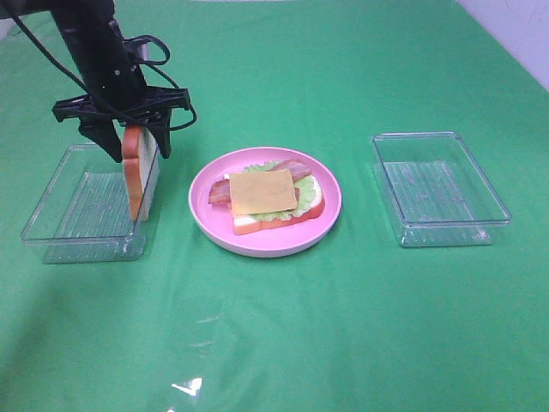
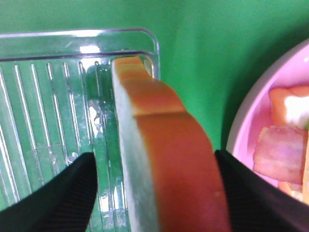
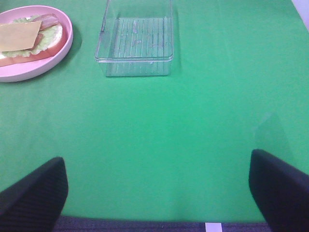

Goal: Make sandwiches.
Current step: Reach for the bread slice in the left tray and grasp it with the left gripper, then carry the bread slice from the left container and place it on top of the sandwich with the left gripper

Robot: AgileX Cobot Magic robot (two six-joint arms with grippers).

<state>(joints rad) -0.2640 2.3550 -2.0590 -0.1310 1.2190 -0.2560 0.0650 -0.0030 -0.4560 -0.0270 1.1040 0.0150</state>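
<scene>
A sandwich stack (image 1: 273,199) lies on the round pink plate (image 1: 208,221): a bread slice at the bottom, green lettuce, bacon strips and a yellow cheese square (image 1: 262,190) on top. My left gripper (image 1: 137,142) is closing on a second bread slice (image 1: 140,172), standing upright on edge over the right rim of the left clear tray (image 1: 64,215). The left wrist view shows this slice (image 2: 169,159) between the two black fingers (image 2: 53,198). My right gripper (image 3: 157,193) is open and empty over the green cloth, out of the high view.
A second clear tray (image 1: 437,187) stands right of the plate, with nothing in it; it also shows in the right wrist view (image 3: 135,41). A green cloth (image 1: 283,326) covers the table. The pink plate shows in the right wrist view (image 3: 58,53).
</scene>
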